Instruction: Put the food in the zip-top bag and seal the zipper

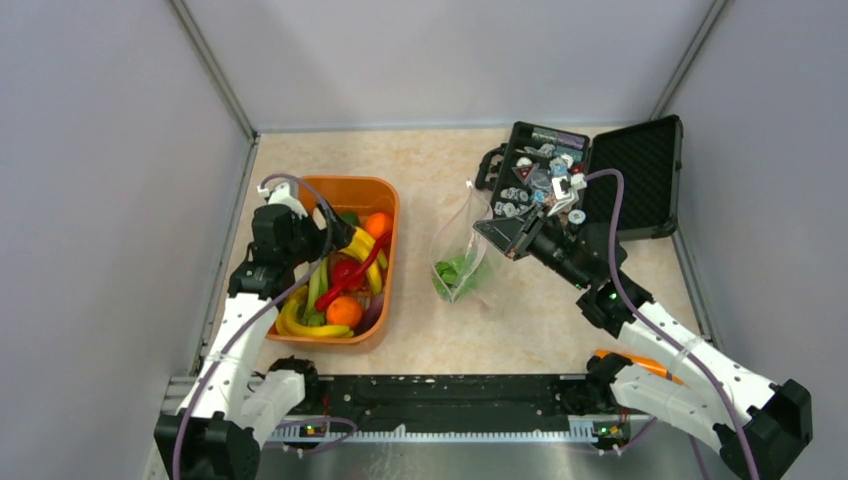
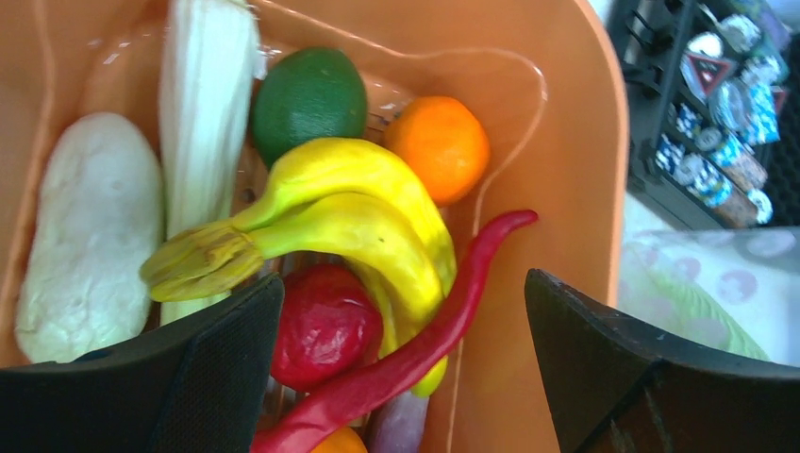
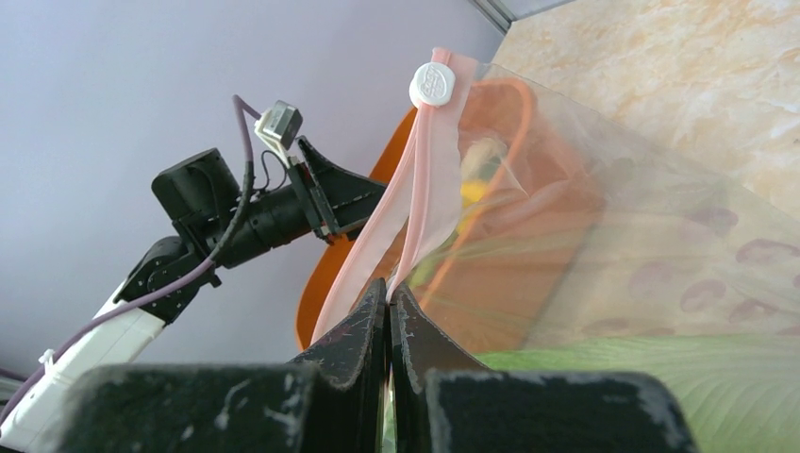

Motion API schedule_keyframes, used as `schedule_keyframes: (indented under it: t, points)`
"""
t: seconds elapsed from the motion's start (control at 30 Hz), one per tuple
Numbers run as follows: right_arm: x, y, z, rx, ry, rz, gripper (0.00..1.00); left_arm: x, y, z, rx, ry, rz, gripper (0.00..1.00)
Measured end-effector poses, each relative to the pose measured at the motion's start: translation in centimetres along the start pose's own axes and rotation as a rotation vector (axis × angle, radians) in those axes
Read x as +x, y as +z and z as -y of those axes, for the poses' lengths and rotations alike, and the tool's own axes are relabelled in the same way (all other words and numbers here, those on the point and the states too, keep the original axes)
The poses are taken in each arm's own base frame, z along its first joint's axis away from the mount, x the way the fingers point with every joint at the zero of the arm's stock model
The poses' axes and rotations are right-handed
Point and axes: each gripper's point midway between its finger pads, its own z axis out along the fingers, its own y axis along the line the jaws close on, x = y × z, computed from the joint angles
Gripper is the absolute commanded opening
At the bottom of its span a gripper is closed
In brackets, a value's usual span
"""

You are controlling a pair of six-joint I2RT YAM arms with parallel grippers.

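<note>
The food lies in an orange tub: yellow bananas, an orange, a red chilli, a red piece, a green fruit and a pale piece. My left gripper hovers open above them, with nothing between its fingers; from above it is over the tub. The zip-top bag stands raised mid-table with a green leafy piece inside. My right gripper is shut on its mouth edge, at the pink zipper below the white slider.
An open black hard case holding small grey-blue chips lies at the back right, just behind my right gripper. Grey walls close in on the left, back and right. An orange object lies by the right arm's base.
</note>
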Motion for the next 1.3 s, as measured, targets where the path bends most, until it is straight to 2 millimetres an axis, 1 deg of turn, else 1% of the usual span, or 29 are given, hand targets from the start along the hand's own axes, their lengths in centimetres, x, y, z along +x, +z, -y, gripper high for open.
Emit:
schedule_keyframes:
  t: [0.03, 0.1, 0.2, 0.27, 0.3, 0.37, 0.47, 0.57, 0.6, 0.7, 0.87, 0.9, 0.93, 1.0, 1.13, 1.3]
  points:
    - [0.0, 0.0, 0.0, 0.001, 0.000, 0.000, 0.00, 0.2, -0.1, 0.4, 0.026, 0.009, -0.011, 0.92]
    - [0.0, 0.0, 0.0, 0.001, 0.001, -0.001, 0.00, 0.6, -0.4, 1.4, 0.082, 0.024, -0.036, 0.91]
    - [0.2, 0.2, 0.3, 0.007, 0.007, -0.006, 0.00, 1.6, -0.5, 2.2, 0.138, 0.045, -0.085, 0.87]
    - [0.3, 0.3, 0.4, 0.013, 0.010, -0.010, 0.00, 2.4, -0.3, 2.3, 0.155, 0.058, -0.124, 0.81]
    - [0.4, 0.3, 0.5, 0.015, 0.011, -0.012, 0.00, 3.0, -0.1, 2.4, 0.162, 0.067, -0.149, 0.79]
    - [0.5, 0.4, 0.6, 0.018, 0.012, -0.014, 0.00, 4.2, 0.5, 2.6, 0.170, 0.084, -0.204, 0.79]
    - [0.5, 0.4, 0.6, 0.018, 0.015, -0.015, 0.00, 7.0, 1.4, 3.2, 0.184, 0.145, -0.313, 0.78]
    - [0.5, 0.4, 0.6, 0.019, 0.020, -0.015, 0.00, 9.1, 1.9, 3.7, 0.192, 0.199, -0.402, 0.74]
    - [0.5, 0.4, 0.6, 0.020, 0.020, -0.016, 0.00, 9.4, 2.0, 3.6, 0.184, 0.220, -0.420, 0.72]
    - [0.5, 0.4, 0.6, 0.020, 0.021, -0.015, 0.00, 9.4, 2.2, 3.2, 0.167, 0.249, -0.433, 0.59]
    - [0.4, 0.5, 0.7, 0.024, 0.022, -0.011, 0.00, 8.6, 2.1, 3.0, 0.149, 0.291, -0.419, 0.39]
    - [0.4, 0.5, 0.7, 0.025, 0.022, -0.011, 0.00, 8.5, 2.1, 3.0, 0.146, 0.299, -0.418, 0.38]
    - [0.4, 0.5, 0.7, 0.024, 0.022, -0.010, 0.00, 8.4, 2.2, 2.9, 0.141, 0.305, -0.419, 0.34]
    - [0.4, 0.5, 0.7, 0.025, 0.022, -0.010, 0.00, 8.4, 2.3, 2.8, 0.134, 0.312, -0.428, 0.28]
    - [0.4, 0.5, 0.7, 0.026, 0.023, -0.010, 0.00, 8.5, 2.3, 2.7, 0.136, 0.327, -0.434, 0.11]
    - [0.4, 0.5, 0.7, 0.025, 0.024, -0.010, 0.00, 8.3, 2.3, 2.9, 0.145, 0.331, -0.429, 0.04]
